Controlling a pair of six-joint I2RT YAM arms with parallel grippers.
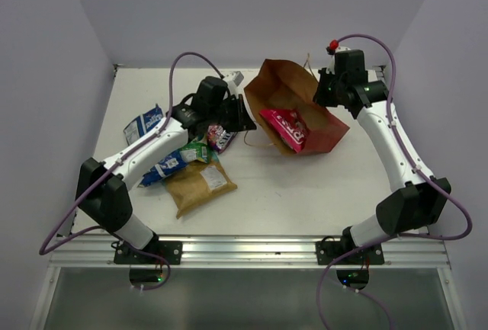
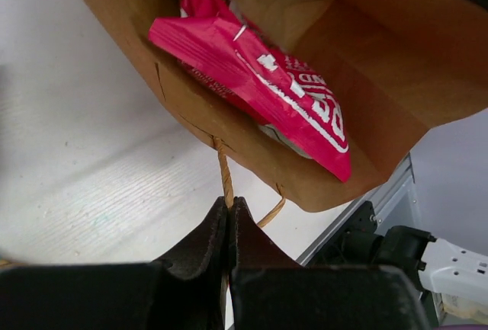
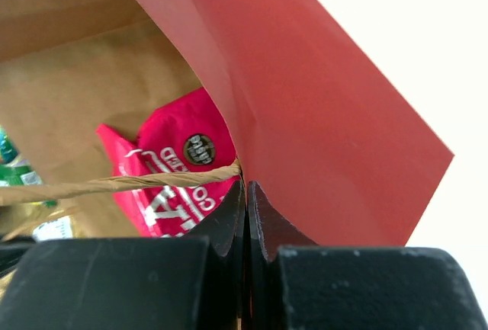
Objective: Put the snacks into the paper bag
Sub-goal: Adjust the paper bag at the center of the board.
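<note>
Pinching shut, my left pincer (image 2: 229, 206) has a thin twine handle (image 2: 224, 166) caught between its two fingers. That handle runs up to the paper bag (image 2: 366, 78), just past the fingertips. My right pincer (image 3: 245, 190) is squeezed shut too. It grips the bag's rim, right where the other handle (image 3: 114, 184) meets the red wall. So each pincer holds one side of the bag's mouth.

The bag is held up at a tilt by both pincers, with its brown inside showing. A big pink packet (image 1: 286, 126) lies in it, near the mouth.

The rest of the snacks lie on the table by my left arm, apart from the bag. A small purple packet (image 1: 219, 136) is nearest. Then come a green packet (image 1: 197, 151), a blue-and-white packet (image 1: 166, 166) partly under the arm, and a tan-brown packet (image 1: 200, 185). A second blue packet (image 1: 142, 124) lies farther left.
</note>
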